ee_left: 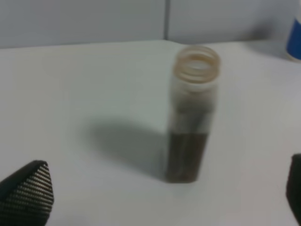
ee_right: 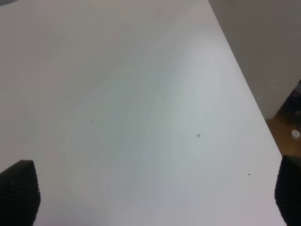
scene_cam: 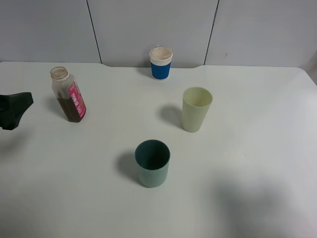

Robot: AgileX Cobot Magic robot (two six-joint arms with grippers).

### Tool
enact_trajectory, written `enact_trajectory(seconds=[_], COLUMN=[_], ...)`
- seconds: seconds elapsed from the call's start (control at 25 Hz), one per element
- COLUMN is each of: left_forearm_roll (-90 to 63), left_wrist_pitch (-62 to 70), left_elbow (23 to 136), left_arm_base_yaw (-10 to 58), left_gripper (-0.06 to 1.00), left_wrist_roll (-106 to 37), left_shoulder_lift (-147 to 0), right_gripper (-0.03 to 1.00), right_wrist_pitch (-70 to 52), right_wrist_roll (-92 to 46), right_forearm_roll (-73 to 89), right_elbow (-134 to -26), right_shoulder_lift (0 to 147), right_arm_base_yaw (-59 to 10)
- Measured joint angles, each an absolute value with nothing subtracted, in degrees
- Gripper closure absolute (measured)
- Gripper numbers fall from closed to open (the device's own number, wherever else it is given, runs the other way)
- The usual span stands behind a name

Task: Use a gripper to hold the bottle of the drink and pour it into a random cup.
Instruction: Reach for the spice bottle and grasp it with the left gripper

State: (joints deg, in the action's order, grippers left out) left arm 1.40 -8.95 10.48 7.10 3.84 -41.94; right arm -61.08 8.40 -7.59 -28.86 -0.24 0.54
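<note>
Now, the left claw (ee_left: 160,195) is spread wide. I see its two dark ribbed fingertips (ee_left: 28,195) at the outer edges of the wrist view, with nothing between the pads. In the overhead view it sits at the far left of the white desk (scene_cam: 257,148).

The bottle (scene_cam: 69,96) stands upright on the desk just ahead of that claw, in line with the gap between the fingers and apart from both. Its neck is open, brown drink fills roughly the lower half, and the pink label faces the middle of the desk.

The right claw (ee_right: 154,190) is also spread and grips nothing. It is over plain desk surface near an edge, and I cannot find it in the overhead view.

Further out:
- The tall yellow-green cup (scene_cam: 196,109) is right of centre, well apart from the bottle.
- The dark teal cup (scene_cam: 152,162) is nearer the front.
- The blue-and-white paper cup (scene_cam: 161,63) is at the back edge.

All three cups are upright and apart from one another.
</note>
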Motion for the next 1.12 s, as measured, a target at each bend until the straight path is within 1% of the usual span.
enact_trajectory(seconds=[0.04,0.12,0.4,1.12], left_forearm_roll=[1.4,1.4,2.07,2.07], left_wrist_pitch=[-12.86,-17.53,-30.85,-54.23], left_elbow=[10.48,10.48,10.48,10.71], left_arm_base_yaw=[8.71,9.68,9.93,9.93], left_gripper=[-0.04,-0.04,-0.04,-0.04], left_wrist_roll=[3.84,3.96,4.51,5.14], left_shoulder_lift=[-46.42,-51.39,-65.74,-89.35], right_gripper=[-0.03,-0.03,-0.03,-0.03], right_wrist_pitch=[-61.08,-61.08,-61.08,-61.08], right_wrist_roll=[8.4,8.4,8.4,8.4], right_forearm_roll=[-7.59,-7.59,-7.59,-7.59], right_elbow=[-28.86,-28.86,-28.86,-28.86], right_shoulder_lift=[-0.24,-0.24,-0.24,-0.24], right_arm_base_yaw=[0.54,0.54,0.54,0.54])
